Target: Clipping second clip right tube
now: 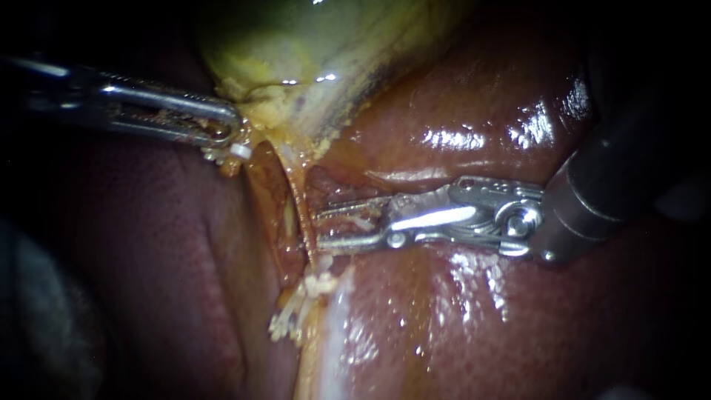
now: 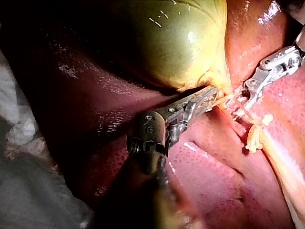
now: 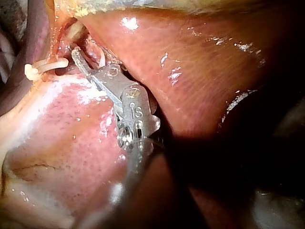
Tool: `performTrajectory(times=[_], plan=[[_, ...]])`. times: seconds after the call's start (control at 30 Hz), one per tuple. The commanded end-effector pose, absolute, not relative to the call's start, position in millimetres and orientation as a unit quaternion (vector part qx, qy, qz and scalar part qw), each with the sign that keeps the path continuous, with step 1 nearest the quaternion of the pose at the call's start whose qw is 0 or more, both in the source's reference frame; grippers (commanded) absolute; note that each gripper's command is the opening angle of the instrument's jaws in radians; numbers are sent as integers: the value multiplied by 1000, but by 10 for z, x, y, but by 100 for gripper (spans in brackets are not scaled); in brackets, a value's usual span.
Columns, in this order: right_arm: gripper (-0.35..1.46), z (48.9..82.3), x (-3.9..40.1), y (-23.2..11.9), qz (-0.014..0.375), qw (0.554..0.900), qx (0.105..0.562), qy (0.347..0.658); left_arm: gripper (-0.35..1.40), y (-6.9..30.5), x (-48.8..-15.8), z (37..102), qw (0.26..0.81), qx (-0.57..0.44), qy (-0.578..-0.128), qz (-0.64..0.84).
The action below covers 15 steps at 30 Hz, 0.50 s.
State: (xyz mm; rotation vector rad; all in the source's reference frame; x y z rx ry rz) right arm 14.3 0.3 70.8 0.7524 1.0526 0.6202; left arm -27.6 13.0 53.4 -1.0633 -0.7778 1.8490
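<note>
1. Our right instrument (image 1: 317, 228), dark-shafted with silver steel jaws, lies nearest. Its two jaws stand apart, both to the right of the one thin orange-tan tube (image 1: 296, 194).
2. Our left instrument (image 1: 226, 133), the second of two and all silver, has its jaws pinched on the yellow-green gallbladder (image 1: 311, 44) at its narrow end.
3. Two pale whitish clumps (image 1: 320, 284) sit on the tube, lower down, against the glossy red-brown liver (image 1: 459, 318).

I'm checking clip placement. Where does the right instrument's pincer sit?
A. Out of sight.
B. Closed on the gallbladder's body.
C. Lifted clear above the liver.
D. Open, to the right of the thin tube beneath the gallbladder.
D: the right instrument shows a gap in its pincer, with both halves on the right side of the tube, beneath the gallbladder.
</note>
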Motion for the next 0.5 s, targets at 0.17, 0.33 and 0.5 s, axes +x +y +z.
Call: performTrajectory(times=[0.17, 0.33, 0.5], plan=[[11, 707, 143, 2, 283, 753, 346, 482, -35, 130, -276, 534, 422, -425, -311, 738], [35, 704, 144, 3, 284, 752, 351, 480, -35, 130, -276, 534, 422, -425, -311, 738], [46, 700, 146, 2, 284, 753, 351, 479, -35, 130, -276, 534, 422, -425, -311, 738]])
